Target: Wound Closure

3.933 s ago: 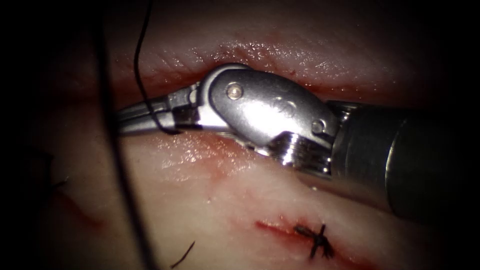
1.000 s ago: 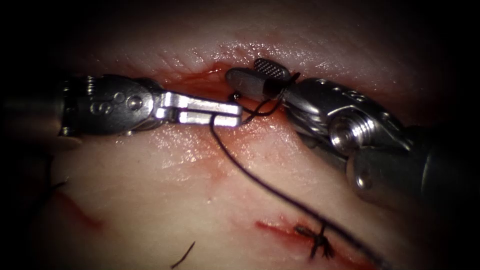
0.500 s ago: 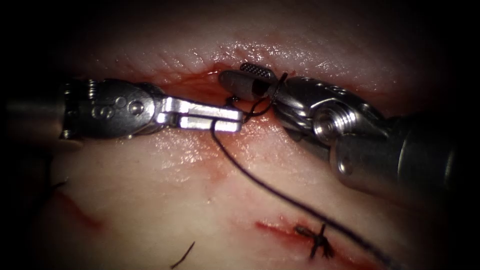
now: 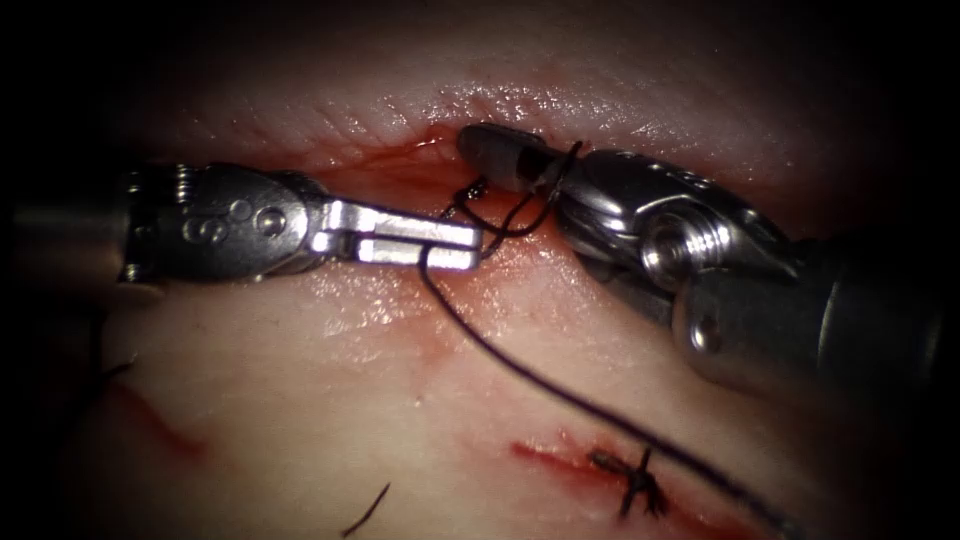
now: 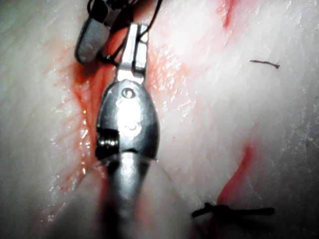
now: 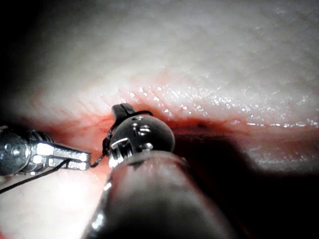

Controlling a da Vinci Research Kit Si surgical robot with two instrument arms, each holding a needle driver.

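- Endoscope view: the left tool, a bright steel needle driver, lies flat with its long axis across the picture. Its jaws are pressed together, pinching the dark, thin thread close to their tip.
- From that pinch the thread goes two ways. A long strand trails down and to the right over the pale pork tissue, passing just beside the dark tied stitch. A short run curls up and wraps around the right tool, a grey steel needle driver.
- The right tool points left and slightly up, and its jaws look pressed together. I can't tell if they pinch anything. A short knotted bit of thread sits just off their tip.
- The relation I'm watching: the two tips are near each other, almost nose to nose over the wet red cut, with the right tip just above and slightly to the left of the left one. The loop sits on the right tool, so it is the nearer arm to that wrap. I judge any pull has to run along each tool's own axis, away from the other.
- A short cut end of thread lies loose on the tissue, well apart from both tools.
- Left wrist view: the left tool is clamped shut, with thread leaving its tip. The right tool is just beside it, over red fluid.
- Right wrist view: the right tool has thread wrapped around it. The left tool is close by, with the thread trailing away from it.
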